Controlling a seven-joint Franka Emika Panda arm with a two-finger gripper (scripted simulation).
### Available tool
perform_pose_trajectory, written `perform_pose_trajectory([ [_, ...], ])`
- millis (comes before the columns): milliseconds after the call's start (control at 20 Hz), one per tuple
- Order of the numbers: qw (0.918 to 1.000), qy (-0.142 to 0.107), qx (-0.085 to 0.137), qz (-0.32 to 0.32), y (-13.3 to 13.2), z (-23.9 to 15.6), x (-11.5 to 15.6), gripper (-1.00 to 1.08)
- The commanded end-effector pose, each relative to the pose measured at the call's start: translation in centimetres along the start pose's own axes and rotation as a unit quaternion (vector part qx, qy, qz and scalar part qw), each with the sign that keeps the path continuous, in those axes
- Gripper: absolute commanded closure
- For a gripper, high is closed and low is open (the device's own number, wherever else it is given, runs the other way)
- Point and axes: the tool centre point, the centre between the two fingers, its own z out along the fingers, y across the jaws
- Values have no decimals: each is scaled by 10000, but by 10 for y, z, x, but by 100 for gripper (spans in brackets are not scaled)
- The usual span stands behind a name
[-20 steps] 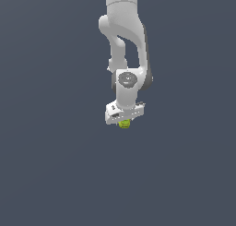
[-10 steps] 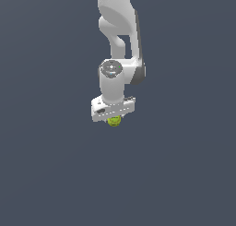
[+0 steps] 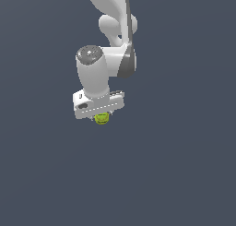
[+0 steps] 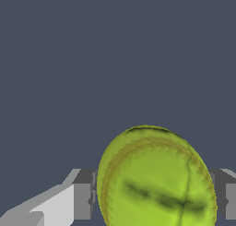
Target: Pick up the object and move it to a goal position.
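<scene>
Between the jaws we see the ball (image 4: 156, 179) gripped, fingers (image 4: 83, 195) pressing both its sides; arm (image 3: 108, 59) above.

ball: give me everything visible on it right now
The ball is small, yellow-green and looks matte and slightly fuzzy, with dark seam lines curving across it, like a tennis ball. It sits between the gripper's two fingers, which press it from either side. In the exterior view it peeks out just under the white gripper body, much narrower than it, partly hidden. Nothing else touches it; the background is plain dark grey, and no surface shows beneath it.
</scene>
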Motion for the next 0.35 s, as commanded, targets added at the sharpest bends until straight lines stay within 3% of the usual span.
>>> perform_pose_trajectory([
  [0, 10000, 2, 0, -7, 7, -8, 1, 108],
  [300, 10000, -2, -4, -6, 10, -10, 3, 108],
])
